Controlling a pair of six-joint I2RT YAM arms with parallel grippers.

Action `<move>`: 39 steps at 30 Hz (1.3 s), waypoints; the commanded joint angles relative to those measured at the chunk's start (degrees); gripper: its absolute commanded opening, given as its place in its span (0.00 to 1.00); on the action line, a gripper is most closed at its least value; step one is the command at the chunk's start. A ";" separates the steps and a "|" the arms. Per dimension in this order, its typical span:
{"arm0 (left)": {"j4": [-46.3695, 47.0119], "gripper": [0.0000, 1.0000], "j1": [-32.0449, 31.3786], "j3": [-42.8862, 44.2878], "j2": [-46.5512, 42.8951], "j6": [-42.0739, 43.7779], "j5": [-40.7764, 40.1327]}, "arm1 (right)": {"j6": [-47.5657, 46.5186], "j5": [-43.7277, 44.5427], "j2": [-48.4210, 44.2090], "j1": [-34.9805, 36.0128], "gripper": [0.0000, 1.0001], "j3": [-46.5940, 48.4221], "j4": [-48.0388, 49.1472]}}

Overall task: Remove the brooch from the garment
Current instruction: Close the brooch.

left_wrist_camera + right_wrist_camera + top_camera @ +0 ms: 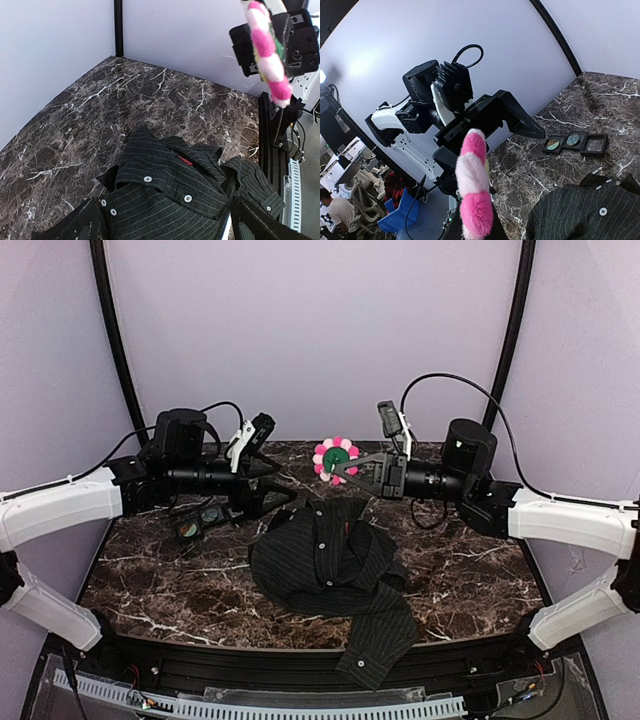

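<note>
The brooch (pixel 336 457) is held in the air over the far part of the desk (pixel 150 580), clear of the garment (pixel 330 560), which is lying crumpled below it. It is pinched at its green centre by the right jaws, which are closed almost fully on it. The left jaws are seen wide open and empty, beside the collar. The brooch is judged light and soft, with felt-like petals; the stiffer centre is preferred for gripping, since petals can be bent.
</note>
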 commanded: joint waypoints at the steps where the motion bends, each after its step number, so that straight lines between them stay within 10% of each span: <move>1: 7.86 0.92 -1.50 -2.64 -0.55 -1.99 2.73 | 2.93 -2.99 2.39 0.98 0.00 1.04 6.43; 26: 11.39 0.92 -4.38 -1.19 4.72 -8.83 5.27 | 2.95 -3.34 5.92 3.19 0.00 2.68 6.46; 39: 20.76 0.92 -4.43 -3.17 5.98 -16.31 21.27 | 3.16 -0.92 6.25 3.16 0.00 1.98 5.75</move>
